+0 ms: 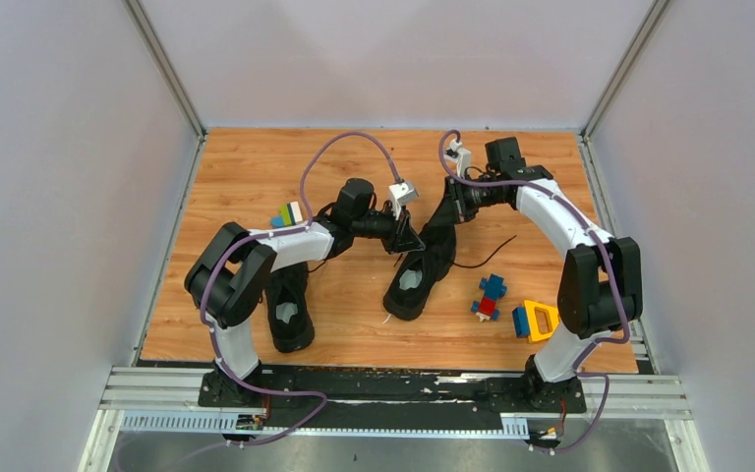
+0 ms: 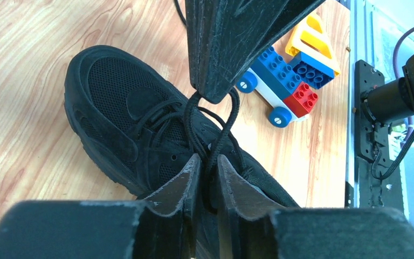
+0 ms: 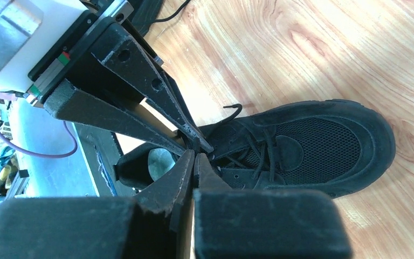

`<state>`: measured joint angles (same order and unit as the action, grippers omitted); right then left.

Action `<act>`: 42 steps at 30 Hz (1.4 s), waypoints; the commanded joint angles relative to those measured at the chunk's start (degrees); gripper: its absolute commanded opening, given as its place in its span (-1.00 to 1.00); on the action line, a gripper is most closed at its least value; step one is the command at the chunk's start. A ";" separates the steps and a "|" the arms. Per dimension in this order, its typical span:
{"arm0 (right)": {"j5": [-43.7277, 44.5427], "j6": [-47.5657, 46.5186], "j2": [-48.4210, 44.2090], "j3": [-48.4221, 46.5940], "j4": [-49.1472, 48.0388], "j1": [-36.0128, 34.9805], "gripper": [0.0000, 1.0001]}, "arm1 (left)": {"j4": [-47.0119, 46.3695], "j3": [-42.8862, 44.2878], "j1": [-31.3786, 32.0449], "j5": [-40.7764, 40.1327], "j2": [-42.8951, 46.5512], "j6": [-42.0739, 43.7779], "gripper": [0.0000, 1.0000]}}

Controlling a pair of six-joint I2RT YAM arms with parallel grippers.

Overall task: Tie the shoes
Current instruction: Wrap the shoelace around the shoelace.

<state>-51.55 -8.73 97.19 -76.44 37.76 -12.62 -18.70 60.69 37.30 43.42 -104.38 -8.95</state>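
Two black shoes lie on the wooden table. One shoe point(image 1: 290, 310) rests by the left arm, untouched. Over the middle shoe point(image 1: 421, 273) both grippers are close together above its tongue. In the left wrist view this shoe point(image 2: 113, 102) lies below my left gripper point(image 2: 207, 160), which is slightly open around a black lace strand point(image 2: 211, 141) that runs up between its fingers. The right gripper point(image 2: 213, 96) comes in from above, shut, with the lace loops gathered at its tip. In the right wrist view my right gripper point(image 3: 194, 155) is pinched shut a little above the left gripper's tips, above the shoe point(image 3: 323, 145).
A blue-red-white toy block car point(image 1: 490, 295) and a yellow-blue block point(image 1: 537, 320) lie right of the middle shoe. A small block stack point(image 1: 288, 213) sits behind the left arm. A loose lace end point(image 1: 487, 251) trails right on the wood. Grey walls enclose the table.
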 commanded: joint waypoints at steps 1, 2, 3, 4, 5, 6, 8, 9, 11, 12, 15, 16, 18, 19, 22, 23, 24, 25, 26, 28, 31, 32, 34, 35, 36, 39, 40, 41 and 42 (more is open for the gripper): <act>-1.71 -1.59 -0.73 -4.21 1.32 -0.21 -1.00 | -0.83 2.29 -0.30 0.19 -0.43 0.44 -0.42; -1.43 -1.78 -0.65 -5.28 1.55 -0.21 -1.00 | -0.27 2.37 -0.30 0.29 -0.29 1.55 -0.31; -1.23 -1.90 -0.61 -6.38 1.80 -0.21 -1.00 | 0.03 2.39 -0.34 0.41 -0.16 2.39 -0.27; -1.12 -1.86 -0.42 -7.67 1.96 -0.15 -1.00 | 0.63 2.35 -0.51 1.05 0.00 4.63 -0.20; -1.10 -1.75 -0.29 -8.73 1.97 -0.13 -1.00 | 1.09 2.38 -0.58 1.53 0.11 5.96 -0.17; -1.10 -1.59 -0.14 -10.06 1.97 -0.17 -1.00 | 2.48 2.70 -0.81 2.49 0.20 9.48 -0.13; -1.33 -1.02 0.38 -11.53 1.97 -0.19 -1.00 | 5.87 3.39 -0.94 2.99 0.16 16.21 -0.09; -1.53 -0.75 0.68 -11.97 1.92 -0.13 -1.00 | 7.80 3.61 -1.02 3.03 0.06 17.94 -0.08; -2.02 -0.51 1.16 -12.59 1.96 -0.13 -1.00 | 7.86 3.81 -1.50 3.94 -0.14 20.45 -0.08; -2.05 -0.42 1.40 -12.70 1.97 -0.19 -1.00 | 7.26 3.60 -1.85 5.25 -0.24 19.89 -0.07; -1.96 -0.53 1.56 -12.74 2.05 -0.14 -1.00 | 4.69 3.09 -2.51 7.71 0.02 18.21 -0.08; -2.04 -0.69 1.45 -12.77 2.18 -0.14 -1.00 | 4.53 2.92 -2.83 8.50 0.26 17.88 -0.08; -2.51 -1.62 1.30 -12.94 2.62 -0.15 -1.00 | 4.04 2.69 -3.62 9.47 0.51 17.32 -0.09; -2.58 -2.12 1.30 -13.06 2.81 -0.17 -1.00 | 2.82 2.56 -4.31 9.87 0.54 16.83 -0.09; -2.46 -3.02 1.34 -13.31 3.64 -0.14 -1.00 | -3.59 0.49 -6.19 11.77 0.46 10.72 -0.12; -2.62 -3.23 1.35 -13.29 3.90 -0.14 -1.00 | -7.48 0.00 -6.94 12.30 0.43 8.96 -0.13; -2.85 -3.37 1.34 -13.32 4.10 -0.18 -1.00 | -9.25 -0.80 -7.13 13.42 0.23 6.38 -0.15; -3.01 -3.68 1.31 -13.35 4.30 -0.19 -1.00 | -11.84 -1.08 -7.28 14.67 0.12 4.90 -0.16; -3.02 -3.78 1.17 -13.45 4.52 -0.20 -1.00 | -12.96 -1.53 -7.30 15.25 0.04 4.11 -0.16; -2.88 -4.15 1.08 -13.83 4.99 -0.18 -1.00 | -16.60 -2.25 -7.23 16.59 -0.50 1.57 -0.19; -2.09 -4.70 1.38 -14.99 6.06 -0.14 -1.00 | -19.07 -2.72 -6.82 15.88 -0.83 0.39 -0.18; -2.07 -4.71 1.45 -14.98 6.15 -0.17 -1.00 | -19.11 -2.79 -6.77 15.63 -0.87 0.41 -0.17; -2.35 -4.76 1.35 -14.80 6.17 -0.17 -1.00 | -19.55 -3.11 -6.53 15.42 -0.98 0.47 -0.08; -2.57 -4.91 1.30 -14.72 6.23 -0.19 -1.00 | -19.80 -3.36 -6.43 15.68 -1.06 0.57 -0.03; -2.73 -5.16 1.26 -14.58 6.34 -0.16 -1.00 | -20.41 -3.50 -6.33 15.75 -1.12 0.58 -0.01; -3.73 -6.42 0.99 -14.52 7.07 -0.14 -1.00 | -22.08 -4.05 -6.28 14.65 -1.48 0.59 0.05; -4.07 -6.62 0.92 -14.52 7.17 -0.12 -1.00 | -22.34 -3.89 -6.43 14.23 -1.59 0.81 0.06; -4.23 -6.65 0.95 -14.50 7.24 -0.18 -1.00 | -22.39 -3.31 -6.61 13.73 -1.96 1.05 0.07; -4.45 -6.58 0.90 -14.43 7.28 -0.18 -1.00 | -22.42 -2.46 -7.02 13.56 -2.45 0.73 0.07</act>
<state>-53.28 -13.30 98.72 -88.90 44.36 -12.71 -37.15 56.99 30.76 58.04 -105.67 -7.84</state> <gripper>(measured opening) 0.011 0.530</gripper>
